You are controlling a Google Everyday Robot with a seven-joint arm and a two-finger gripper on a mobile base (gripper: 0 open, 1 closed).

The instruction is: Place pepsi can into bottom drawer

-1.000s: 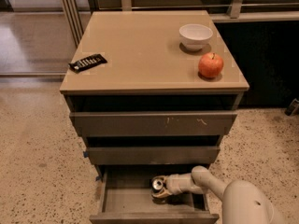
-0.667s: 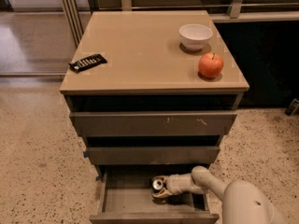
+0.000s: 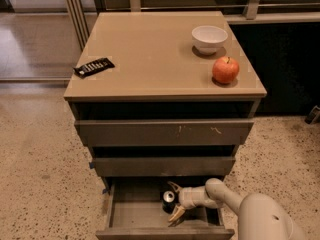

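1. My gripper (image 3: 173, 201) is down inside the drawer (image 3: 132, 215), right at the can (image 3: 168, 197). It has let go of the can.
2. The can stands upright on the drawer's floor, silver top up. It is in the right half of the drawer, nearer its front than its back.
3. I judge the step in hand to be the way out. The can looks set down, so the task seems close to done.
4. To do it well, I want the can's base flat on the drawer's floor as I back off. I want an even retreat, so neither side drags the can over.
5. The middle drawer (image 3: 165, 166) overhangs the back of the drawer. I would pull toward the drawer's front first and lift only once past that edge.
6. A light can tips easily, so slow beats quick. My arm (image 3: 225, 194) comes in over the drawer's right front corner, and a sideways swing could knock the drawer's wall.
7. The drawer's floor looks like smooth, level grey board.
8. High above the drawer, the worktop (image 3: 150, 44) bears a bowl (image 3: 209, 37) and an apple (image 3: 225, 70) over the drawer's right end. A dark flat pack (image 3: 94, 67) lies over its left end. None is in my way.
9. Around the drawer lies a speckled floor (image 3: 35, 154).
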